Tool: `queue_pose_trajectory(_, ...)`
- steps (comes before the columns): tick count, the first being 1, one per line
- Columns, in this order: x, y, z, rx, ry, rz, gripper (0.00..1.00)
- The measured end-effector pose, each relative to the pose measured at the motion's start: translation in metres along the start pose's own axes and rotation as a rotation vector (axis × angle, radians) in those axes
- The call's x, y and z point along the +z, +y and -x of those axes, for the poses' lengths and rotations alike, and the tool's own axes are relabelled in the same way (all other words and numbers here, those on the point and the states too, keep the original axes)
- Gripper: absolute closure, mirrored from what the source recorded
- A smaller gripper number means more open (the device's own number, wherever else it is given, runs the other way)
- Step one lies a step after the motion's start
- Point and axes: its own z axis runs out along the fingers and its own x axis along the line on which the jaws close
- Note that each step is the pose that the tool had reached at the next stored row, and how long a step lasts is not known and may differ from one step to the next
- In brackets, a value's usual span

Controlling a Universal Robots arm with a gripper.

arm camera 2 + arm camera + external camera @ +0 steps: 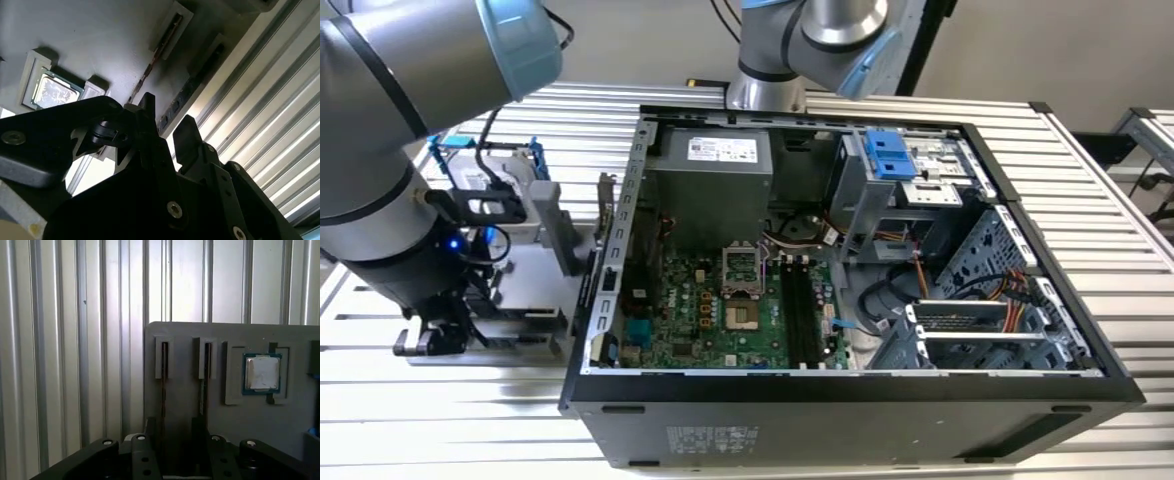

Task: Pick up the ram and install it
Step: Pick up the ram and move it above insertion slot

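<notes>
Two ram sticks stand on edge in slots of a grey holder (185,340). One ram stick (164,382) runs down into the gap between my fingers, and the other (204,380) lines up with one finger. In the second wrist view the same stick (176,99) points into the gap. My gripper (175,432) (167,122) is open, its fingers on either side of that stick and apart from it. In the exterior view the gripper (438,335) hangs low over the grey holder (534,290), at the exterior view's left of the computer case.
A square silver processor chip (261,372) (55,90) lies in its pocket beside the ram slots. The open computer case (854,390) shows the green motherboard (707,310) and its long dark memory slots (803,310). A blue-framed drive (480,160) stands behind the holder. The table is ribbed metal (60,340).
</notes>
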Motion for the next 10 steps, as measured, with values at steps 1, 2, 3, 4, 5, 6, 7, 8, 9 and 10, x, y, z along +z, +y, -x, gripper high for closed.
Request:
queue_pose_trajectory(1,0.0013,0.0,-0.0001,0.003,0.0004,-0.0003,0.0)
queue_pose_trajectory(2,0.0023,0.0,-0.0003,0.006,0.0009,-0.0003,0.0)
queue_pose_trajectory(3,0.0033,0.0,-0.0004,0.009,0.0017,-0.0005,0.0)
queue_pose_trajectory(4,0.0041,0.0,-0.0005,0.011,0.0025,-0.0006,0.0)
queue_pose_trajectory(5,0.0047,0.0,-0.0006,0.012,0.0028,-0.0006,0.0)
queue_pose_trajectory(6,0.0052,0.0001,-0.0007,0.013,0.0029,-0.0006,0.0)
queue_pose_trajectory(7,0.0057,0.0001,-0.0009,0.013,0.0029,-0.0007,0.0)
queue_pose_trajectory(8,0.0061,0.0,-0.0012,0.014,0.0029,-0.0006,0.0)
queue_pose_trajectory(9,0.0066,0.0,-0.0016,0.014,0.0029,0.0004,0.0)
queue_pose_trajectory(10,0.0069,0.0,-0.002,0.015,0.0032,0.002,0.0)
